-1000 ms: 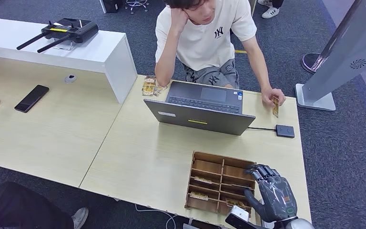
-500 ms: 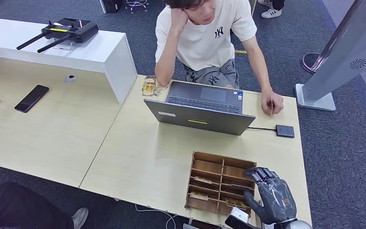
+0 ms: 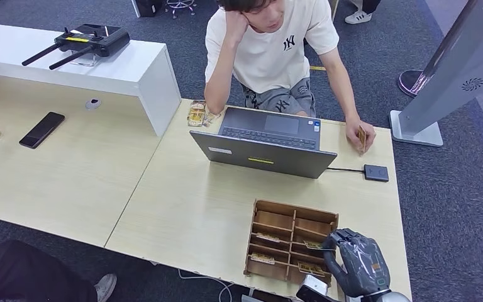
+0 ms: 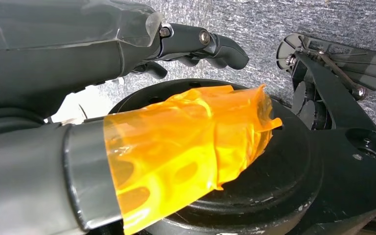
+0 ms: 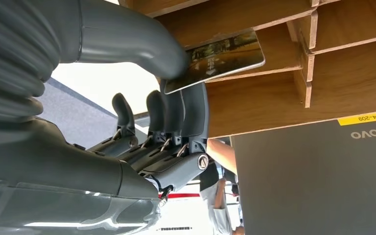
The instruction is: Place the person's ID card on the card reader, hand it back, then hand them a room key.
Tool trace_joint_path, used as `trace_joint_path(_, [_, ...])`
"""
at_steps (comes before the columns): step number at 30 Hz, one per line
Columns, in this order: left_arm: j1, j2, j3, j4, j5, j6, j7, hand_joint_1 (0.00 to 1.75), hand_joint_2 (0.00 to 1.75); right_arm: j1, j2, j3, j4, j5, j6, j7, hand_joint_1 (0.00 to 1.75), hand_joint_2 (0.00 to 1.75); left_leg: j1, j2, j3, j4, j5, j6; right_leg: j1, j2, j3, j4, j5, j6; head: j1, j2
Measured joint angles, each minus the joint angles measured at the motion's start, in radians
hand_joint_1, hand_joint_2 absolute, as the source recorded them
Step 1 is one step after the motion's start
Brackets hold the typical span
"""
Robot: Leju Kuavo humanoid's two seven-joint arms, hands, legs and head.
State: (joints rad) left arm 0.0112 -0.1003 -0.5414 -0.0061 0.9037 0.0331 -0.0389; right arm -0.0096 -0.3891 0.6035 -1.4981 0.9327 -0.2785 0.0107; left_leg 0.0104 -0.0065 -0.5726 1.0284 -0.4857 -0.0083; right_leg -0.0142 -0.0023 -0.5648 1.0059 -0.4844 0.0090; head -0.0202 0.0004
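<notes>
My right hand (image 3: 358,264) is at the right side of the wooden card box (image 3: 284,209) near the table's front edge. It pinches a room key card (image 3: 315,245) between thumb and fingers; the right wrist view shows the key card (image 5: 215,58) gripped just at the wooden card box (image 5: 274,98). The person across the table holds their ID card (image 3: 362,136) in one hand. The black card reader (image 3: 376,172) lies in front of that hand. My left hand (image 4: 103,54) hangs beside my body, fingers (image 4: 200,41) apart and holding nothing.
An open laptop (image 3: 264,145) stands between the box and the person, with a cable running to the reader. A white counter (image 3: 132,69) with a controller, a phone (image 3: 41,129) and a grey kiosk stand (image 3: 427,107) lie farther off. A second person's leg is at the lower left.
My right hand's fingers have curled in and closed on a key card at the box's right column. The person's hand has shifted the ID card slightly.
</notes>
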Motion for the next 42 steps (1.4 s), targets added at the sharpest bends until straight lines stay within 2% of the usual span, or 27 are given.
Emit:
trace_joint_path(3, [0.0, 0.0, 0.0, 0.0, 0.0, 0.0, 0.0, 0.0, 0.0, 0.0, 0.0, 0.0, 0.0, 0.0, 0.0, 0.0, 1.2, 1.75, 0.0, 0.0, 0.0, 0.0, 0.0, 0.0, 0.0, 0.0, 0.0, 0.0, 0.0, 0.0, 0.0, 0.0])
trace_joint_path(14, [0.0, 0.0, 0.0, 0.0, 0.0, 0.0, 0.003, 0.0, 0.0, 0.001, 0.0, 0.0, 0.0, -0.001, 0.002, 0.003, 1.17, 1.75, 0.0, 0.0, 0.0, 0.0, 0.0, 0.0, 0.0, 0.0, 0.0, 0.0, 0.0, 0.0, 0.0, 0.0])
trace_joint_path(27, [0.0, 0.001, 0.0, 0.0, 0.0, 0.0, 0.003, 0.0, 0.0, -0.002, 0.011, -0.003, -0.004, -0.059, 0.029, 0.011, 1.36, 1.75, 0.0, 0.0, 0.0, 0.0, 0.0, 0.0, 0.0, 0.0, 0.0, 0.0, 0.0, 0.0, 0.0, 0.0])
trace_joint_path(42, [0.0, 0.002, 0.0, 0.0, 0.013, 0.001, 0.003, 0.0, 0.0, -0.012, 0.031, -0.074, -0.101, -0.316, 0.152, 0.028, 1.62, 1.75, 0.0, 0.0, 0.0, 0.0, 0.0, 0.0, 0.0, 0.0, 0.0, 0.0, 0.0, 0.0, 0.0, 0.0])
